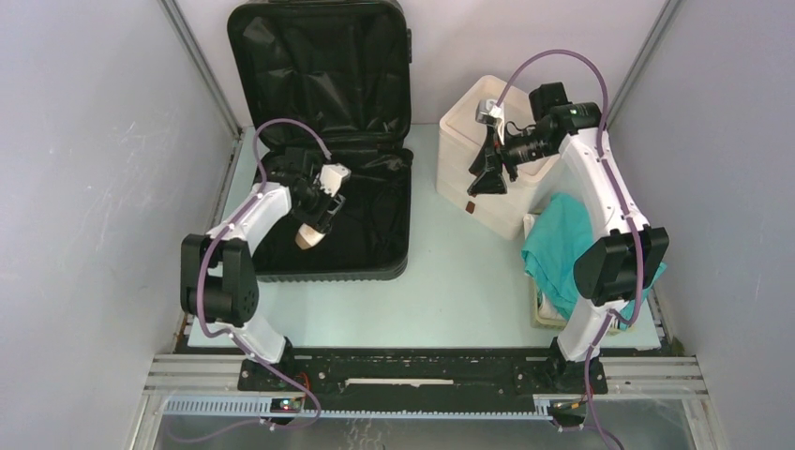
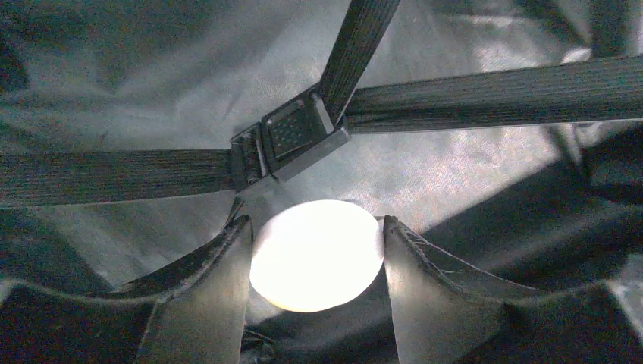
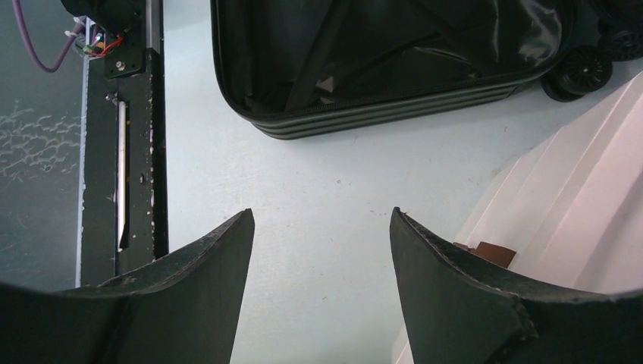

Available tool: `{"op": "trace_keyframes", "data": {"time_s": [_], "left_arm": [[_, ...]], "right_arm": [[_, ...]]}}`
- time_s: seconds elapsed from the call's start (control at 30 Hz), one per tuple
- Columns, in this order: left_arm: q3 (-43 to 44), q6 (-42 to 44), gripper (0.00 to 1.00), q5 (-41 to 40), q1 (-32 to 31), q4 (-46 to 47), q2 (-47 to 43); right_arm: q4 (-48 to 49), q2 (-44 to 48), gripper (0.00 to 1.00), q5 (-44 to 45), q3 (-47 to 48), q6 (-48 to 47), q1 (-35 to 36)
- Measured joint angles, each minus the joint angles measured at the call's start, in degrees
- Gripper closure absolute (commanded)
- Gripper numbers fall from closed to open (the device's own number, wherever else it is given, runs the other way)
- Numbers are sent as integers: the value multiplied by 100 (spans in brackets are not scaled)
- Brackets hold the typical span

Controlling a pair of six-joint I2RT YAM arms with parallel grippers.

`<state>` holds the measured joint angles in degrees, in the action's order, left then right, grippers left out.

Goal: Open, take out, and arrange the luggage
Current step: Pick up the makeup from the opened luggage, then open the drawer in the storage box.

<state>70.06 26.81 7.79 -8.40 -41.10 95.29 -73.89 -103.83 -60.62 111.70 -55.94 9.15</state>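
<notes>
While the big black hard suitcase lies open, the left gripper squeezes a pale round thing inside it. The right gripper hangs wide open.

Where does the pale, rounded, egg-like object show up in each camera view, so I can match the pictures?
Top external: the pale rounded object is left of centre, over the lower half of the open black hard-shell suitcase.
Left wrist: lower centre, glowing bright, gripped by the left gripper.
Right wrist: not in it.
Shared landmark: the suitcase, seen in all three views.
</notes>
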Motion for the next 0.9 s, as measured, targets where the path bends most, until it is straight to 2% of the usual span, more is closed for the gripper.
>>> {"op": "trace_keyframes", "data": {"time_s": [0.3,0.57,0.9], "left_arm": [[0,-317,69,511,42,195,-826],[-227,-994,70,1180,203,695,-1650],[-942,-1552,70,1572,223,1281,-1823]], "right_arm": [[9,42,26,-44,-197,35,94],[33,85,26,-85,-227,37,219],[57,140,26,-107,-254,-26,251]]}}
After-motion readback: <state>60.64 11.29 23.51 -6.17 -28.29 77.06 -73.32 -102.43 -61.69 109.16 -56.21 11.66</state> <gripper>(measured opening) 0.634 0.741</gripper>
